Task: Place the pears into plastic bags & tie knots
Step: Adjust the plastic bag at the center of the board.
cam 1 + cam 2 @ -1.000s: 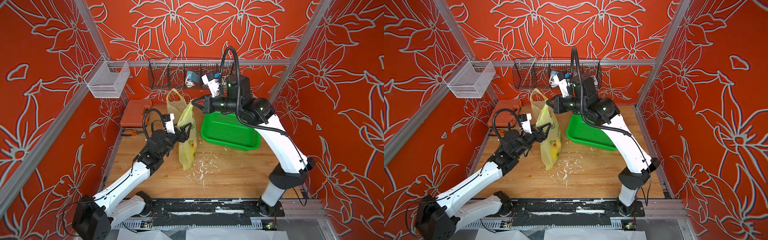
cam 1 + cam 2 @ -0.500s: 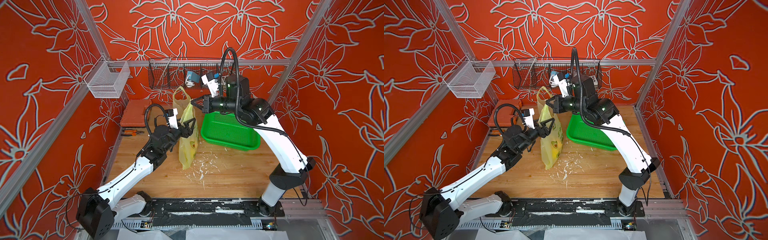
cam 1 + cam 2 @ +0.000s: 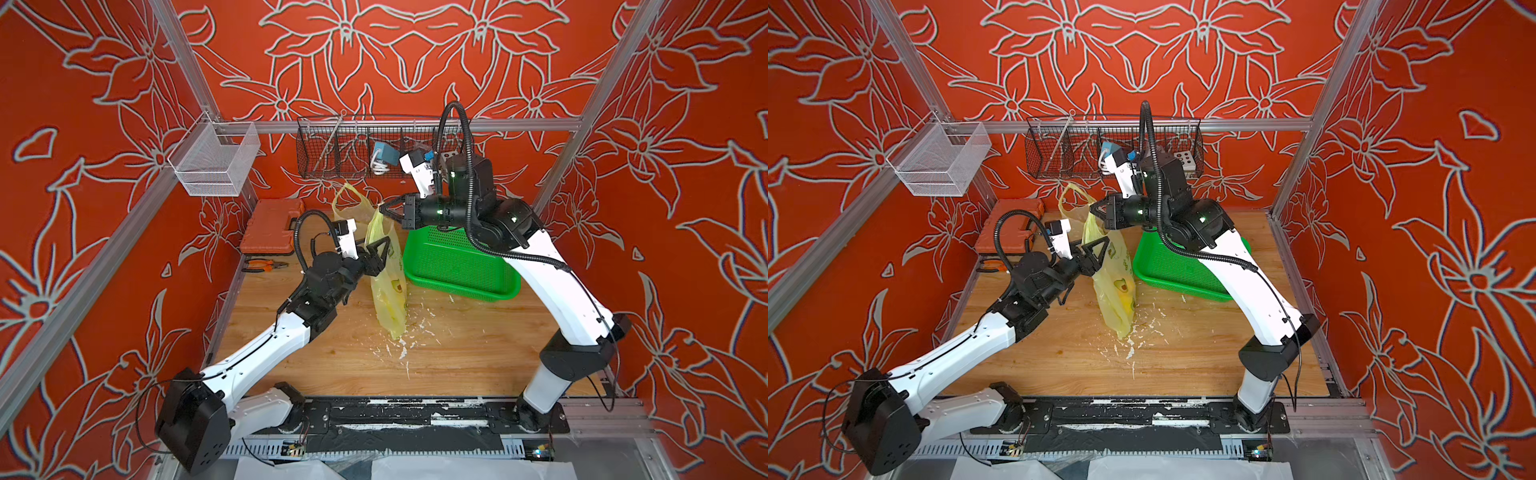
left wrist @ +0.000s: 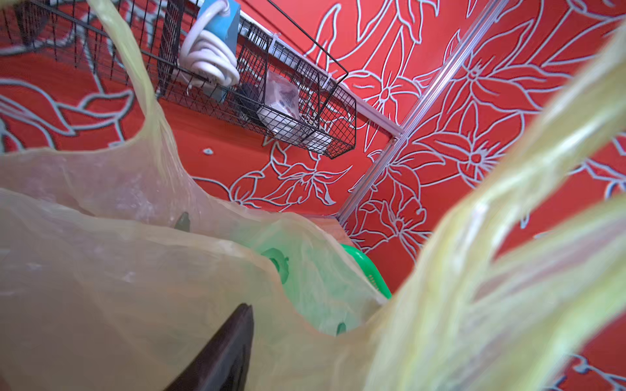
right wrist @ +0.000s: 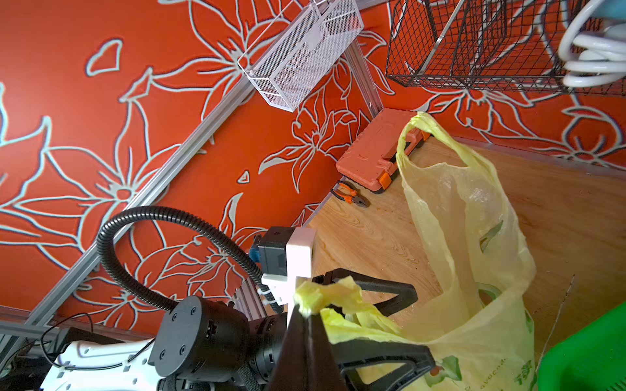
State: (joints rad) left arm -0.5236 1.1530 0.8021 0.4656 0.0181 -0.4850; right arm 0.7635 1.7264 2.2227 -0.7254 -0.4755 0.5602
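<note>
Left wrist: fingers (image 4: 222,352) part-veiled by bag (image 4: 118,287) film.

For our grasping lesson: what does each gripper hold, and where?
The right gripper pinches one loop handle of the thin translucent yellow-green plastic bag; left gripper open, holding nothing.

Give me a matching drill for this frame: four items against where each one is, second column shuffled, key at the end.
Items
A. plastic bag
B. green basket
C. orange case
D. white mesh basket

Places
1. hung on a wall rail, off the table
2. on the table, beside the bag
3. in the table's back corner, near the pliers
4. one handle pinched in the shut jaws of the right gripper

Pairs: A-4, B-2, C-3, D-1
</note>
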